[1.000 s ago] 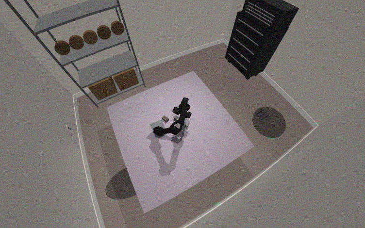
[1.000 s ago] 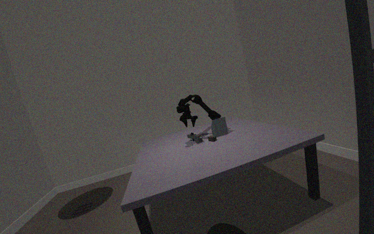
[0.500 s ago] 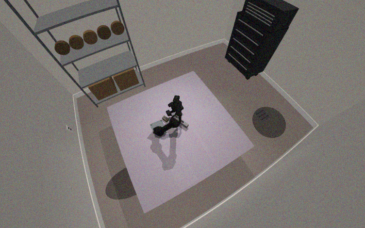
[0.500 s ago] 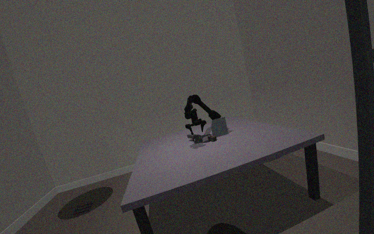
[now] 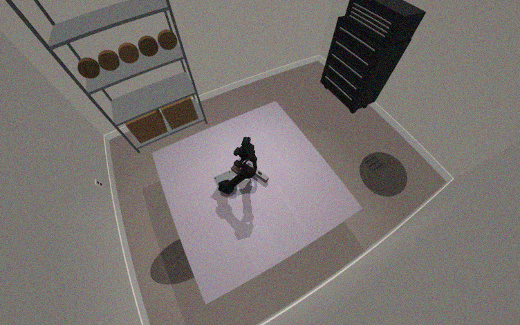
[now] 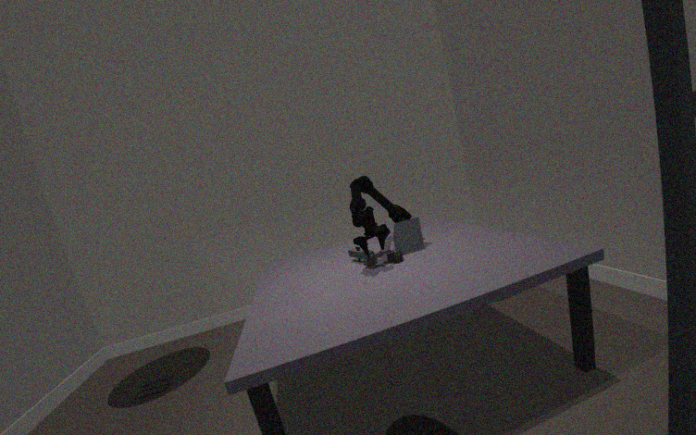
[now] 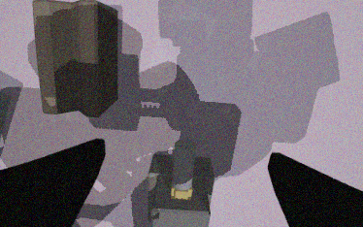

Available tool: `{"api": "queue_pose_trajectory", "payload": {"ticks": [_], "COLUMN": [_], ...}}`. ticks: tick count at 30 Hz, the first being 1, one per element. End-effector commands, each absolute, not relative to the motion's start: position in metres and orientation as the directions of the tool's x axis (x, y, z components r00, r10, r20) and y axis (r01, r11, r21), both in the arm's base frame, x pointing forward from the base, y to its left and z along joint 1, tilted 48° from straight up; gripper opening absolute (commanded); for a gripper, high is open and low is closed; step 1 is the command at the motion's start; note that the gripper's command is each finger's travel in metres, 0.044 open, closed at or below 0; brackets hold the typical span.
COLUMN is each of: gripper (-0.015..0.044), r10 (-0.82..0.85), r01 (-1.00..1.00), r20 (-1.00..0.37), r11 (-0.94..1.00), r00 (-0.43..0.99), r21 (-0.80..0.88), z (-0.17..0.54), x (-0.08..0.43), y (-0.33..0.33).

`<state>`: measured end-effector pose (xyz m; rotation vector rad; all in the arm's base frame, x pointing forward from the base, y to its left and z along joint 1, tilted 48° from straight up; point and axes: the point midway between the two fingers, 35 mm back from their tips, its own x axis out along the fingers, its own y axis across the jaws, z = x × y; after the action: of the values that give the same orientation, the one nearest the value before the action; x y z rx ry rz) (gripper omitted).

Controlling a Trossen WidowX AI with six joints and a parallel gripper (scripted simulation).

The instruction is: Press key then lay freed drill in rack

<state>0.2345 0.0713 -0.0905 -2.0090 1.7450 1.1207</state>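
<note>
A grey fixture stands on the table; in the wrist view its end is at bottom centre. The drill's grey shank appears to stick out of it in shadow, with a small yellow part at its base. My gripper is open and empty, low over this end, one finger on each side of the shank. The key cannot be made out. The brown notched rack is at upper left in the wrist view, partly hidden by the arm in the top view.
The arm's grey base block stands on the table beside the rack and shows at the wrist view's left edge. Shelving and a black cabinet stand beyond the table. Arm shadows darken the fixture.
</note>
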Motion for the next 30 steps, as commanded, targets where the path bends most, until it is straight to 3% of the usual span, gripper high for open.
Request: {"api": "queue_pose_trajectory", "payload": {"ticks": [1, 30], "gripper": [0.0440, 0.0440], "r10": [-0.729, -0.729], "r01": [-0.920, -0.920], "r20": [-0.685, -0.684], "r11": [-0.255, -0.255], "r00": [-0.019, -0.019], "r21": [0.297, 0.297], "z": [-0.092, -0.110], "x": [0.233, 0.237], "y": [0.071, 0.038]}}
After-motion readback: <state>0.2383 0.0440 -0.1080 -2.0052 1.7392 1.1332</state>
